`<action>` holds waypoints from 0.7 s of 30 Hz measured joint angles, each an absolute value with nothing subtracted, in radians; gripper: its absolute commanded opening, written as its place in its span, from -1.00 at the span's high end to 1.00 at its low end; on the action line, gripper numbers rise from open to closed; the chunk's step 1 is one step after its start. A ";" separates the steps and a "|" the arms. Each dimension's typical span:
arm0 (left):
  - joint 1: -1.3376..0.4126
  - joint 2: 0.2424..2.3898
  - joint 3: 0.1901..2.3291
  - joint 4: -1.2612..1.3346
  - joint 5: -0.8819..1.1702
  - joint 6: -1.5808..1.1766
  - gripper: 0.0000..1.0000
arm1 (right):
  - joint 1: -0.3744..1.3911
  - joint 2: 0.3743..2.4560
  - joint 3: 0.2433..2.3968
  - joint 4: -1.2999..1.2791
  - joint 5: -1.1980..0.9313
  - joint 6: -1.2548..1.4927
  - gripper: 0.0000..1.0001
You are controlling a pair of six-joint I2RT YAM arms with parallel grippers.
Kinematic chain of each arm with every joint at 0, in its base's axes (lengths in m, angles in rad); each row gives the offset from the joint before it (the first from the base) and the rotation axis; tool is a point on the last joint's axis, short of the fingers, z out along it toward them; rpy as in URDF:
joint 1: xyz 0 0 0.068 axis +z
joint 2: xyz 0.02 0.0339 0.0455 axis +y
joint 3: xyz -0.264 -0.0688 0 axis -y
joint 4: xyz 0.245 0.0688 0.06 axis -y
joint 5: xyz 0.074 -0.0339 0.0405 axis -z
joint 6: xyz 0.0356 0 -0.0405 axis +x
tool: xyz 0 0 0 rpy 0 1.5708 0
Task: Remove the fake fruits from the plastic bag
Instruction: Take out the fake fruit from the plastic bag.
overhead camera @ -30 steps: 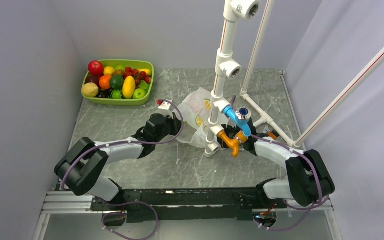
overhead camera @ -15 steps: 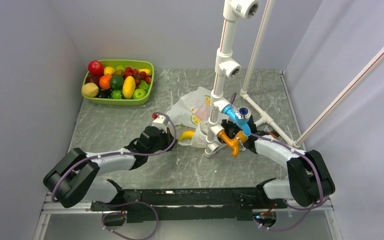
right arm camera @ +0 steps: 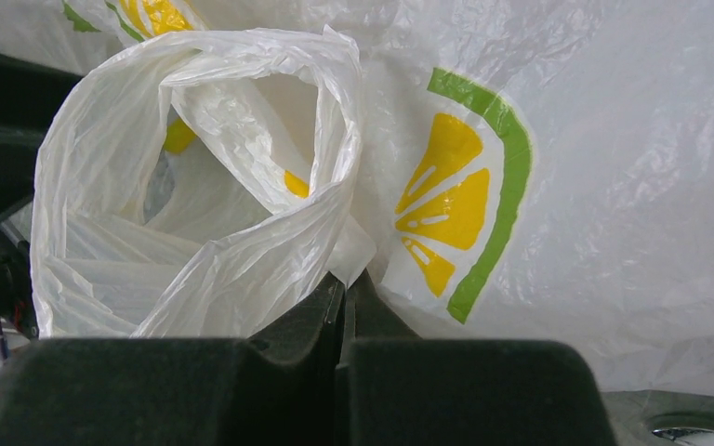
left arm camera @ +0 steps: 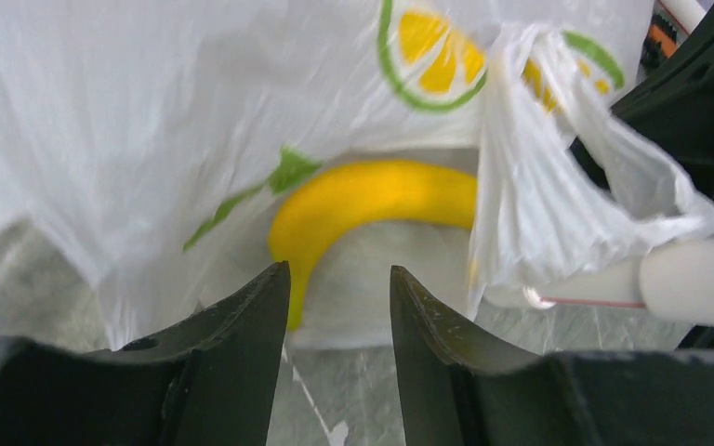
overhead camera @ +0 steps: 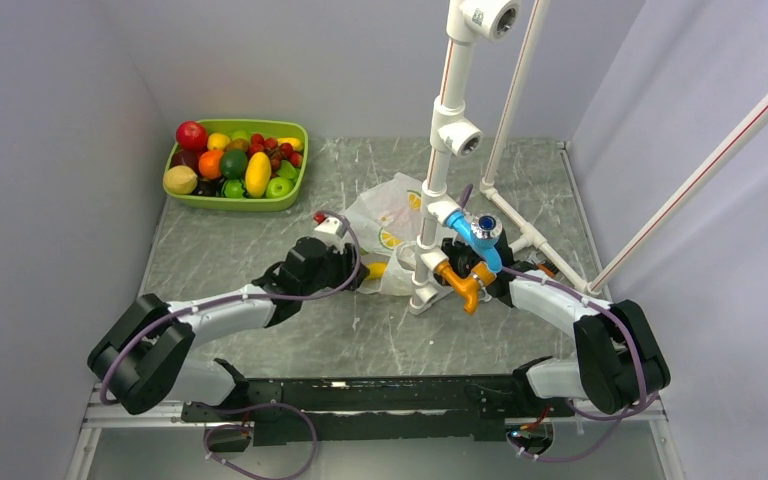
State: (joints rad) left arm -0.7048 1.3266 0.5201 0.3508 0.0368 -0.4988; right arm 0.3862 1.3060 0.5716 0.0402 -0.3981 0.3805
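The plastic bag (overhead camera: 388, 214) lies crumpled mid-table against the white pipe stand, white with lemon-slice prints. A yellow banana (overhead camera: 374, 269) pokes out of its near-left opening; in the left wrist view the banana (left arm camera: 372, 199) lies under the bag's (left arm camera: 139, 121) lifted edge. My left gripper (left arm camera: 339, 279) is open just short of the banana's tip, nothing between its fingers. My right gripper (right arm camera: 344, 283) is shut on a fold of the bag (right arm camera: 614, 186) beside its handle loop. No other fruit shows inside the bag.
A lime-green tray (overhead camera: 294, 129) at the back left holds a red apple (overhead camera: 191, 134), a lemon-like fruit (overhead camera: 180, 180) and several other fruits. A white pipe frame (overhead camera: 441, 150) with blue (overhead camera: 464, 228) and orange (overhead camera: 460, 281) fittings rises beside the bag and hides my right gripper from above.
The left gripper drew back toward the left, uncovering the banana, then came in toward it and opened. The right gripper stayed shut on the bag.
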 measured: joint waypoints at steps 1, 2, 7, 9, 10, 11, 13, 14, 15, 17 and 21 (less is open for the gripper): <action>-0.705 1.335 0.543 0.345 0.036 -0.488 0.03 | 0.386 1.306 0.571 0.040 -0.399 0.381 1.00; -0.705 1.347 0.563 0.340 0.036 -0.478 0.03 | 0.386 1.306 0.571 0.041 -0.402 0.381 1.00; -0.705 1.444 0.650 0.323 0.024 -0.427 -0.04 | 0.386 1.306 0.571 0.051 -0.406 0.381 1.00; -0.705 1.484 0.656 0.317 0.020 -0.411 -0.09 | 0.386 1.306 0.571 0.054 -0.407 0.381 1.00; -0.705 1.506 0.657 0.312 0.020 -0.404 -0.12 | 0.386 1.306 0.571 0.055 -0.409 0.381 1.00; -0.705 1.526 0.657 0.307 0.019 -0.400 -0.13 | 0.386 1.306 0.570 0.056 -0.412 0.381 1.00; -0.705 1.567 0.662 0.292 0.018 -0.390 -0.15 | 0.386 1.306 0.567 0.062 -0.417 0.381 1.00; -0.705 1.589 0.669 0.281 0.017 -0.385 -0.15 | 0.386 1.306 0.565 0.063 -0.421 0.381 1.00; -0.705 1.615 0.680 0.274 0.018 -0.381 -0.13 | 0.386 1.306 0.564 0.063 -0.424 0.381 1.00; -0.707 1.643 0.702 0.281 0.020 -0.377 -0.04 | 0.386 1.306 0.561 0.071 -0.428 0.381 1.00; -0.725 1.661 0.716 0.281 0.012 -0.379 0.36 | 0.386 1.306 0.549 0.096 -0.429 0.382 1.00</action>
